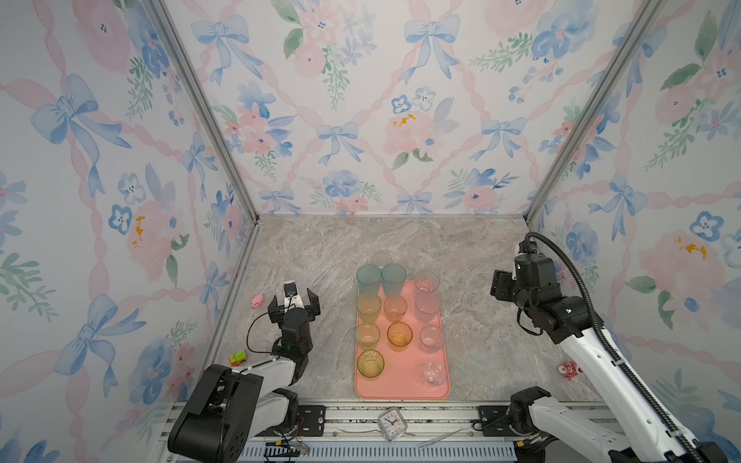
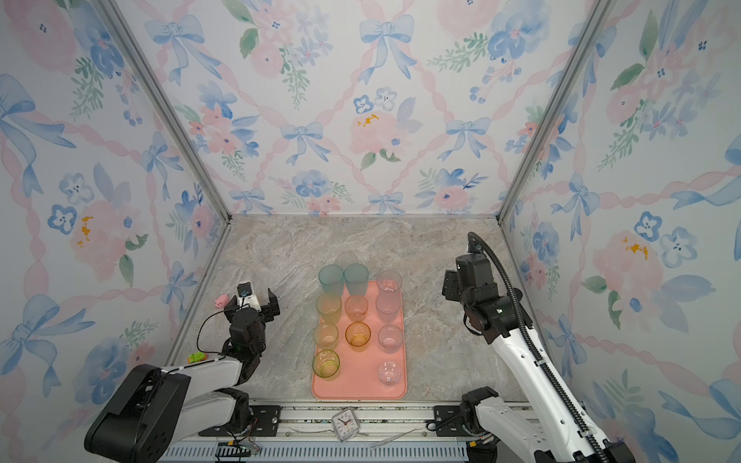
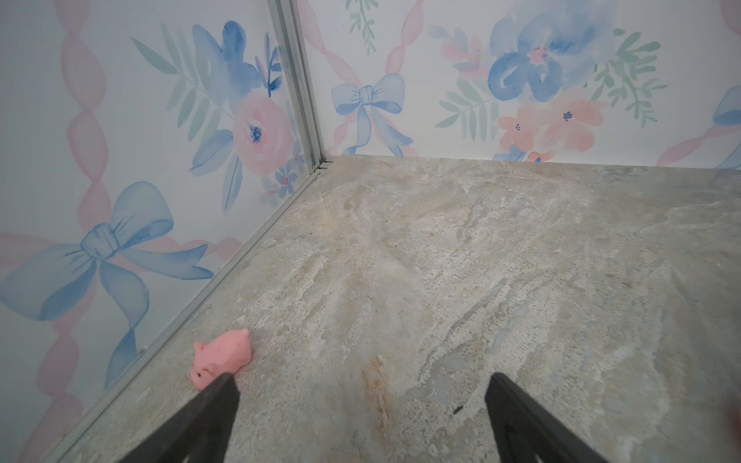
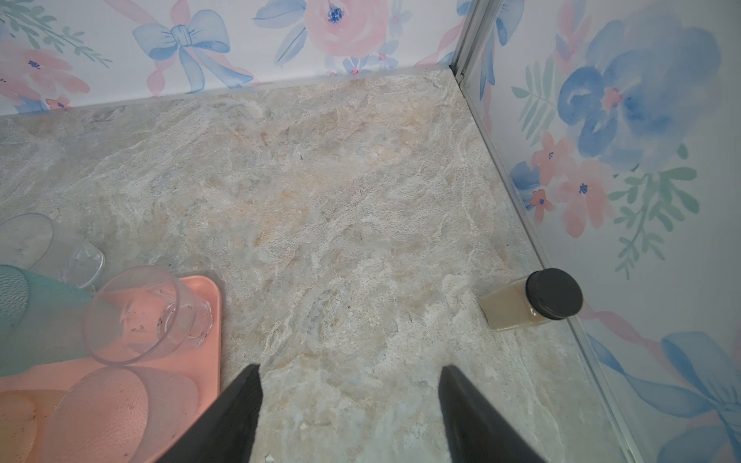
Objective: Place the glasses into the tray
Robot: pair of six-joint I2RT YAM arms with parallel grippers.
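Observation:
The salmon-pink tray [image 1: 403, 383] lies lengthwise mid-table, seen in both top views, with several upright glasses on it: yellow-green [image 1: 370, 363], orange [image 1: 399, 333], peach [image 1: 395, 308], clear [image 1: 432, 338] and a small rounded one [image 1: 433, 373]. Two tall teal glasses [image 1: 381, 278] stand at its far edge. One clear glass [image 1: 381, 259] stands on the table just beyond the tray [image 4: 208, 316], also visible as the clear glass [image 4: 28, 240] in the right wrist view. My left gripper [image 1: 294, 298] [image 3: 361, 379] hangs open and empty left of the tray. My right gripper [image 1: 503, 282] [image 4: 351, 368] is open and empty over bare table right of the tray's far corner.
A pink pig toy [image 3: 222, 356] lies by the left wall beside my left finger. A green toy car [image 1: 237, 358] sits near the left arm's base. A dark-capped beige bottle [image 4: 529, 306] stands against the right wall. A small clock [image 1: 392, 423] rests on the front rail, a pink-red toy [image 1: 568, 369] at right.

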